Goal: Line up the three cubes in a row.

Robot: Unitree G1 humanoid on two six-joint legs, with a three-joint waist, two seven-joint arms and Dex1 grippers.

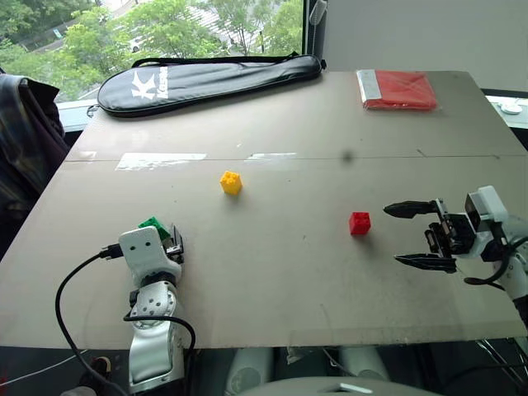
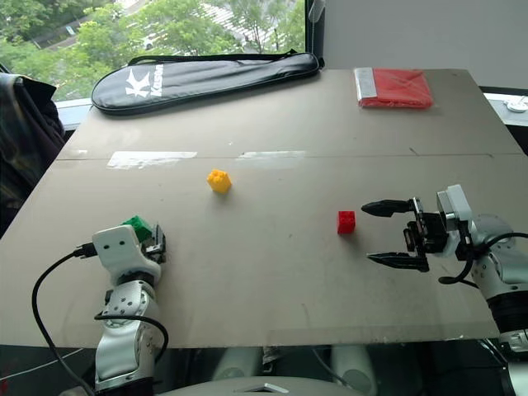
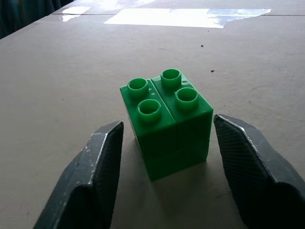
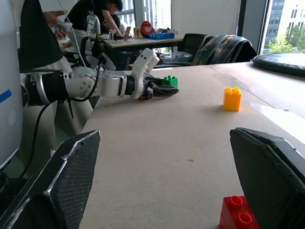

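The green cube (image 3: 164, 119) stands on the table (image 1: 272, 280) near its front left. My left gripper (image 1: 165, 235) is open around it, and the cube still rests on the surface. Toward the middle, further back, sits the yellow cube (image 1: 231, 182). The red cube (image 1: 359, 223) is to the right of centre. My right gripper (image 1: 392, 235) hovers just right of the red cube, pointing at it, jaws wide open with nothing between them.
A long black racket bag (image 1: 206, 81) lies along the far edge. A flat red packet (image 1: 398, 89) is at the far right corner. Strips of clear tape (image 1: 161, 160) cross the table's middle. A dark jacket (image 1: 29, 140) hangs off the left side.
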